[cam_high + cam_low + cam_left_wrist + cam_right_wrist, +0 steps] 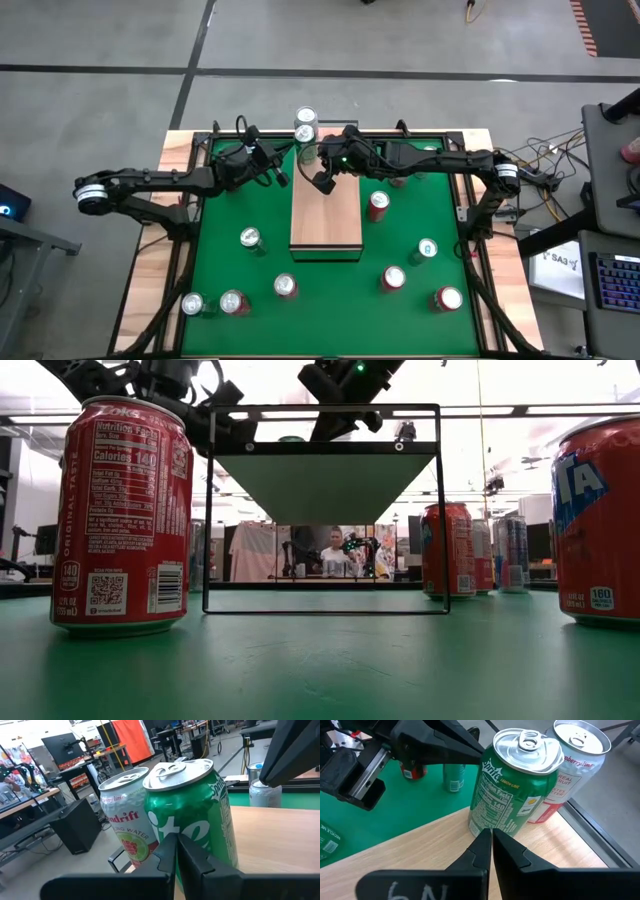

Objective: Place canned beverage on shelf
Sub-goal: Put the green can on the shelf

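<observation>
Green can (512, 795) on shelf (420, 850) beside white can (567, 765); both wrist views' tools together, empty.

The far end of the shelf (325, 215) is crowded: a green can (515, 785) and a white can (570, 767) stand touching there. Both tools sit close by them. The rest of the board is bare. Red cans (378, 205) stand around it on the surface (420, 215).

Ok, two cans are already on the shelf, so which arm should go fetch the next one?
Probably the right. The right end effector, shut and empty over the shelf, is close to the red can just beside the board. The left end effector is farther from the can left of the shelf.
</observation>
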Robot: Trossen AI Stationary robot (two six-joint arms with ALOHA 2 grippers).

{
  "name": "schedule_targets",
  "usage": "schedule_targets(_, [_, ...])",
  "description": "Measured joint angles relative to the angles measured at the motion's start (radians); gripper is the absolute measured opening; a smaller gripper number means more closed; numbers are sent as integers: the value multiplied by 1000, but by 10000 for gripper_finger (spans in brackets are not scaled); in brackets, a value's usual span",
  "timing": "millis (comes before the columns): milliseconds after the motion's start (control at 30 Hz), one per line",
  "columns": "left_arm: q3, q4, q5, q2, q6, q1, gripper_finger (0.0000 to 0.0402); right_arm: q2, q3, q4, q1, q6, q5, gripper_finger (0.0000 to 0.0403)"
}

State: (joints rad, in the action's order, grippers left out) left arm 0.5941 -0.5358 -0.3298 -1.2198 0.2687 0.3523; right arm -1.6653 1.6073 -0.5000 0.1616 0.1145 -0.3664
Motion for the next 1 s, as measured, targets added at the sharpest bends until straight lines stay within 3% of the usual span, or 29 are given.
schedule_targets(1000, [0,2,25,28,-38,-7,0,1,-1,0,0,-2,0,9])
